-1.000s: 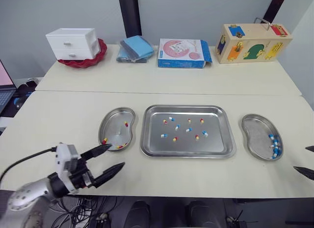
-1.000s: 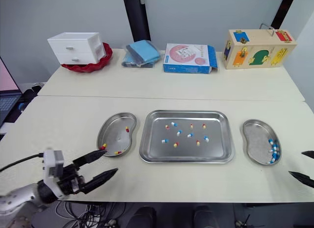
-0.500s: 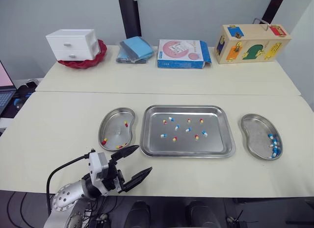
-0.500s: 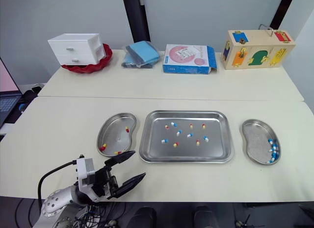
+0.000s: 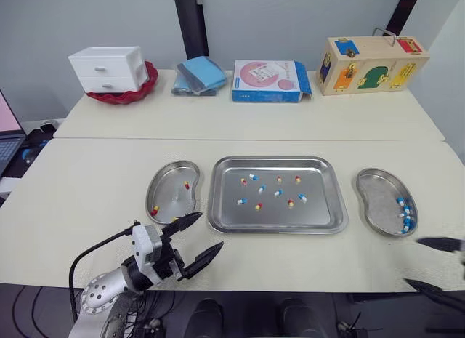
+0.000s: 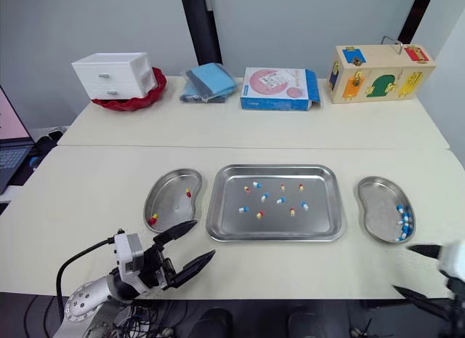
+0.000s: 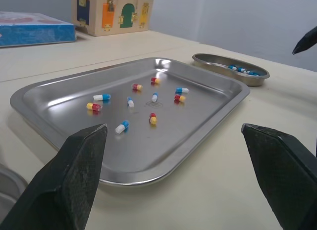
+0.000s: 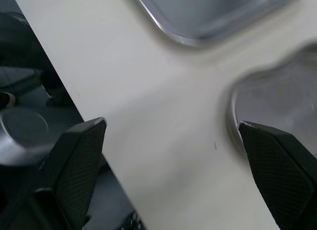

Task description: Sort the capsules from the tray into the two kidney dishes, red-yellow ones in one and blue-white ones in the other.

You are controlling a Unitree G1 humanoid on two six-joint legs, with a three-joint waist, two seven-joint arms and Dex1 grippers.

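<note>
A steel tray (image 5: 276,219) in the middle of the near table holds several loose capsules (image 5: 262,188), some red-yellow and some blue-white. The left kidney dish (image 5: 169,179) holds three red-yellow capsules (image 5: 187,184). The right kidney dish (image 5: 376,195) holds several blue-white capsules (image 5: 404,214). My left gripper (image 5: 211,230) stands open and empty over the table's front edge, just off the tray's near-left corner. It faces the tray (image 7: 148,146) in its wrist view. My right gripper (image 5: 411,261) is open and empty at the front right, close in front of the right dish (image 8: 238,104).
On the far table stand a white drawer unit (image 5: 109,67) in a red dish, folded blue cloths (image 5: 200,73), a blue-and-pink box (image 5: 270,80) and a wooden lock box (image 5: 370,62). A laptop (image 5: 4,123) sits off the left edge. The table's front edge runs under both grippers.
The left gripper swung right from the front-left table edge to the tray's near-left corner, then held. The right gripper dropped out of view, then came back in front of the right dish.
</note>
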